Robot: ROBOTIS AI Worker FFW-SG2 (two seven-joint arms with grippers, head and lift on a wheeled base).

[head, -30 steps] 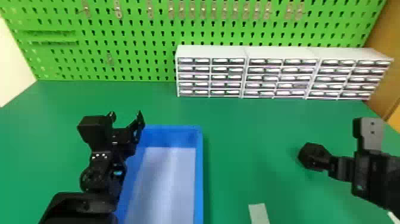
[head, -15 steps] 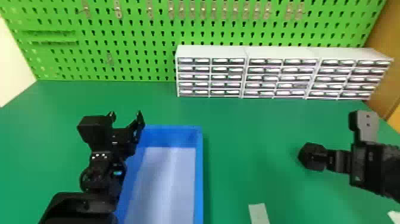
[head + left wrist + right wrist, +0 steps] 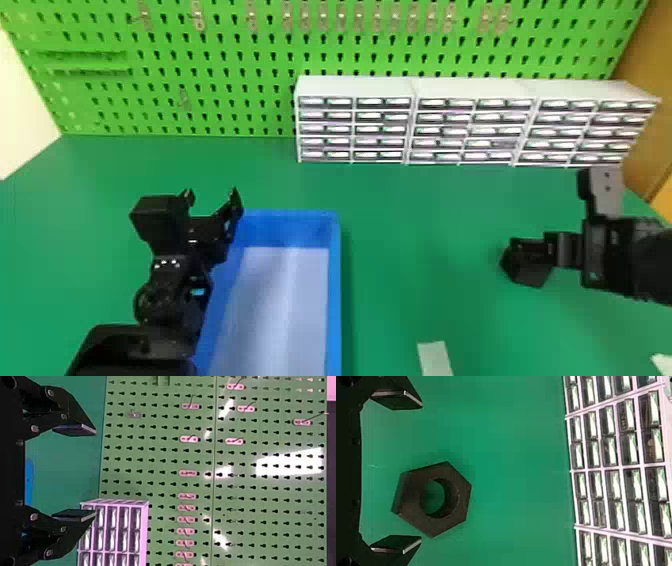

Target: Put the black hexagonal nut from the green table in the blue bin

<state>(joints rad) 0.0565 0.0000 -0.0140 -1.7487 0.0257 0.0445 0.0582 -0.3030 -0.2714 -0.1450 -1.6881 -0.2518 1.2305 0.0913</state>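
- The black hexagonal nut point(image 3: 531, 274) is right of centre in the head view, on the green table point(image 3: 425, 210). The right wrist view shows its round hole, with green visible through it.
- The right gripper point(image 3: 550, 249) comes in from the right edge of the head view and is at the nut. Its jaws are wide apart and have hold of nothing. In the right wrist view, part of the nut lies in the space between the two fingers, nearer one than the other, with green showing between it and each finger.
- The left gripper point(image 3: 212, 200) is left of centre in the head view, by the upper left corner of the blue bin point(image 3: 334, 280), its arm rising from the lower left. Its jaws are spread wide, with nothing held between them.
- The bin runs from the middle of the head view down to the bottom edge, left of centre, its pale floor showing. The nut is well apart from it, to the right.
- Three white drawer cabinets point(image 3: 352, 86) stand side by side at the upper right, against a bright green pegboard point(image 3: 240, 55) with metal hooks point(image 3: 199, 20).
- A pale strip point(image 3: 435, 359) lies near the bottom edge, right of centre.
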